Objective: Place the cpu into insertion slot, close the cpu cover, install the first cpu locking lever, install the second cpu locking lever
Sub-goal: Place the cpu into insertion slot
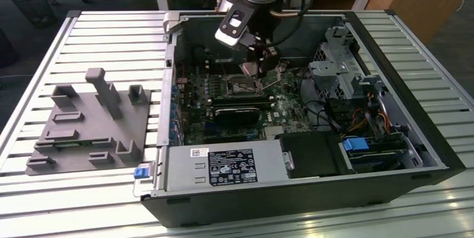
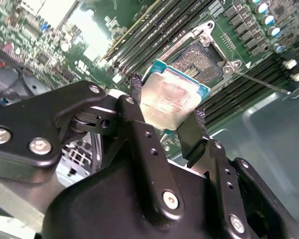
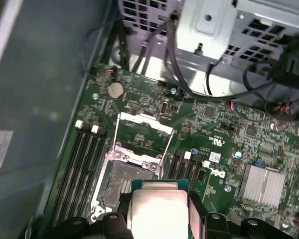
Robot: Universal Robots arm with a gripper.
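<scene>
On the slatted bench (image 1: 96,38) we see an open computer case (image 1: 296,199). Toward its twelve o'clock, our end effector (image 2: 168,108) grips the cpu (image 2: 172,99) above the empty insertion slot (image 2: 202,59), with the cpu cover (image 3: 145,121) open and nothing seated.

The cpu (image 2: 174,97), a small square chip with a pale silvery top and a teal-green border, hangs tilted above the green circuit board (image 3: 209,124), pinched at opposite edges by the gripper (image 2: 168,104) and not seated. Just beneath it the insertion slot (image 3: 127,181) lies bare, dark-centred and silver-rimmed. The cpu cover (image 3: 144,132), a thin metal frame, is swung open off the slot.
</scene>
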